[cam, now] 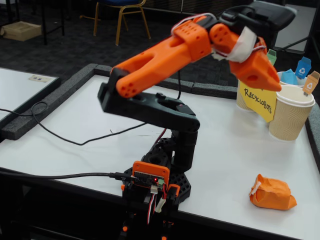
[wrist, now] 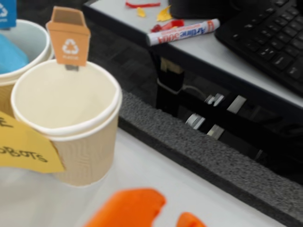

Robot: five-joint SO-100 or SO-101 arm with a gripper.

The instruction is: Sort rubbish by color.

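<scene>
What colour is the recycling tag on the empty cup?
Orange tag on the cup, clearest in the wrist view.

An orange crumpled paper wad (cam: 272,192) lies on the white counter (cam: 90,130) near its front right corner in the fixed view, with a strip of white tape on its left end. It rests alone, well apart from the cups. A blue wad (wrist: 9,54) sits inside the far left cup in the wrist view, only partly visible at the frame's edge.
</scene>
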